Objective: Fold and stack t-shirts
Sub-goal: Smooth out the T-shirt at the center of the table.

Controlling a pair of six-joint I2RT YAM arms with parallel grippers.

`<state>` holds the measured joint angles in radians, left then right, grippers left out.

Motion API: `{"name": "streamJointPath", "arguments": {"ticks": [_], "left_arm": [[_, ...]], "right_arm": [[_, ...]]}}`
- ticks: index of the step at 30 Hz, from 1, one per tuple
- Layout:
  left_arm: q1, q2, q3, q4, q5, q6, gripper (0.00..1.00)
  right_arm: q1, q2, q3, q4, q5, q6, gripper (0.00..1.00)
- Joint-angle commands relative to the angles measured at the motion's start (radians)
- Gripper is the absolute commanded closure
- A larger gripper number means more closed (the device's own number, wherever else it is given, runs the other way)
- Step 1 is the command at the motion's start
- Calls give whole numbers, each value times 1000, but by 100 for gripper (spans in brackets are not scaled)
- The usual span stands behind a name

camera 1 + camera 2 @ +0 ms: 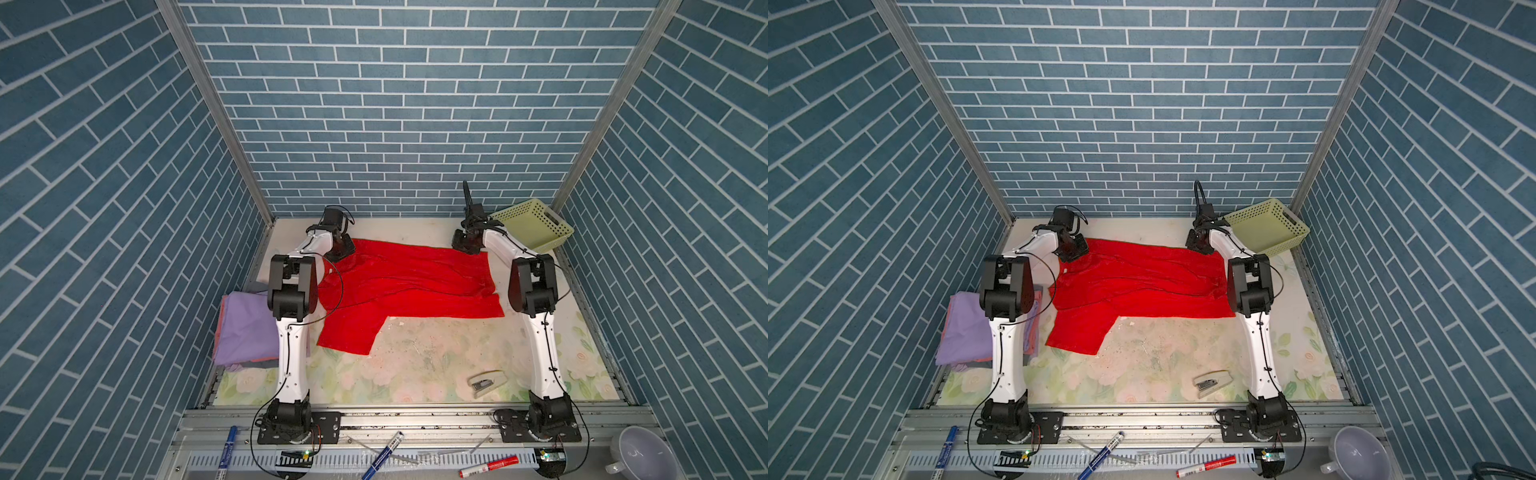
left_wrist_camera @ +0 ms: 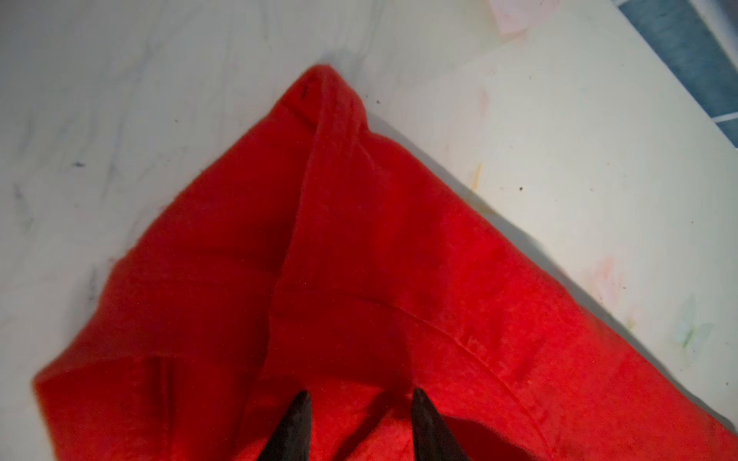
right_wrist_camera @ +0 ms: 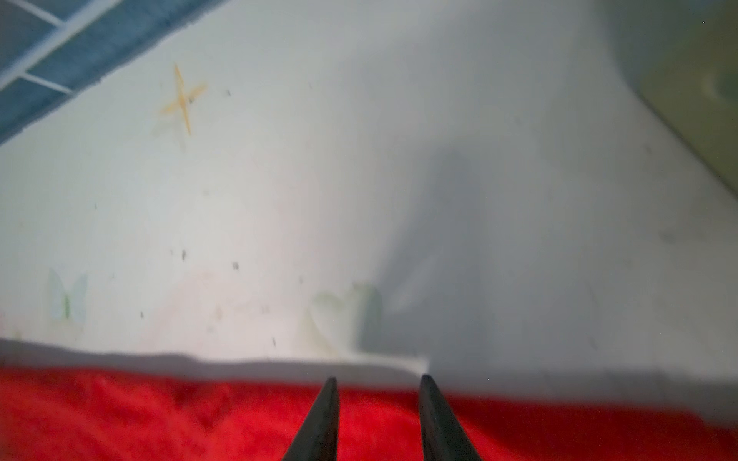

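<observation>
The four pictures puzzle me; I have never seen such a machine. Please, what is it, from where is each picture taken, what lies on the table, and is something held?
It is a robot: a left arm and a right arm, each ending in a two-finger gripper. Both top views look down on the whole table. The other two come from cameras on the wrists: the left gripper over the red t-shirt, the right gripper at its edge. Also on the table: a stack of folded shirts, a basket, a stapler. Both grippers are open; nothing seems held.
</observation>
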<state>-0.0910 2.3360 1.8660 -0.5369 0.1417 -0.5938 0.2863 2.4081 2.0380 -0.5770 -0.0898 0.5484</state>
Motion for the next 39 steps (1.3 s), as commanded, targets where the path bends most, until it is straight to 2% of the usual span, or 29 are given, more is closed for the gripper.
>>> {"name": "streamJointPath", "arguments": {"ticks": [1, 3, 4, 6, 13, 16, 23, 29, 34, 39], "left_arm": [[4, 2, -60, -48, 11, -11, 57], [4, -4, -64, -47, 13, -10, 57], [4, -5, -66, -48, 14, -9, 57], [4, -11, -74, -51, 15, -10, 57], [5, -43, -111, -61, 7, -3, 57], [8, -53, -126, -64, 14, -11, 57], [44, -80, -181, -14, 46, -60, 57], [54, -28, -107, -31, 99, -73, 57], [54, -2, -68, -40, 110, -87, 56], [64, 4, -59, -52, 106, -91, 56]], "right_arm": [[6, -139, -142, -16, 9, 84, 64], [15, -183, -221, -24, 10, 113, 60], [19, -202, -256, -19, 9, 121, 54], [25, -208, -306, -18, 15, 138, 49], [28, -164, -308, -39, 8, 196, 48], [27, -94, -218, -81, 9, 197, 48], [12, 140, 153, -278, -74, 217, 51], [-4, 330, 437, -349, -150, 248, 51], [-20, 384, 468, -206, -236, 313, 52], [-43, 394, 473, -58, -247, 326, 52]]}}
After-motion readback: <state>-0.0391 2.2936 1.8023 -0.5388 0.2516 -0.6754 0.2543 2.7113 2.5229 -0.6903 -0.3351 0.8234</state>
